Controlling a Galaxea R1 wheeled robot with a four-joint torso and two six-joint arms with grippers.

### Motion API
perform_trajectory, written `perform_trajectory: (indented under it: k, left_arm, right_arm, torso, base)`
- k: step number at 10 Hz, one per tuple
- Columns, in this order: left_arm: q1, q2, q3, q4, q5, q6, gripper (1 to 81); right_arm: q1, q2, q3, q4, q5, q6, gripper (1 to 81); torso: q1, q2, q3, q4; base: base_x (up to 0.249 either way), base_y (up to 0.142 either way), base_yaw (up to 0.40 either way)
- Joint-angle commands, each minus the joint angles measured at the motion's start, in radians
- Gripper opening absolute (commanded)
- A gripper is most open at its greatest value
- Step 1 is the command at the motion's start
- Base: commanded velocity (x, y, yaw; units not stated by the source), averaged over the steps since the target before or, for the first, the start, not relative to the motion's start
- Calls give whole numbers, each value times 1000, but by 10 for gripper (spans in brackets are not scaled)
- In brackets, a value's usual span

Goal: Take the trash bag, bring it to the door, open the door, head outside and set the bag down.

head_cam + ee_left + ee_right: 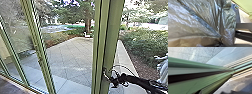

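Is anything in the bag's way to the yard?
Yes: green door posts stand between the bag and the yard, the right hand at one. Whether the gap between them holds glass, I can't tell.

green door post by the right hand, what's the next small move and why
Probably ease the right hand gently against the green post to test whether it swings: the hand is right at it, the paved yard lies beyond, and the trash bag, close in the left wrist view, seems carried along.
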Motion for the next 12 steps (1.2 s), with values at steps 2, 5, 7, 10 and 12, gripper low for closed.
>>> perform_trajectory:
  k: [2, 5, 7, 10, 12]
  left_arm:
    - [-31, -5, 6, -6, 75, -1, 10]
    - [-25, -2, 6, -3, 75, -1, 10]
    - [-20, -6, 6, -5, 74, -1, 10]
    - [-20, -10, 6, -3, 72, -1, 10]
    - [-19, -13, 6, -3, 72, -1, 10]
  right_arm:
    - [179, -27, -6, 6, -19, 6, 811]
    - [218, -64, -23, -9, -13, 6, 811]
    - [227, -63, -21, -9, -13, 4, 811]
    - [232, -61, -26, -24, -4, 6, 811]
    - [245, -63, -36, -33, -5, 6, 811]
  torso:
    - [1, 0, 0, 0]
    - [2, 1, -1, 0]
    - [1, 1, -1, 0]
    - [0, 1, -72, 0]
    - [-1, 0, -121, 0]
  base:
    - [0, 0, 0]
    - [0, 0, 0]
    - [0, 0, 0]
    - [0, 0, 0]
    - [0, 0, 0]
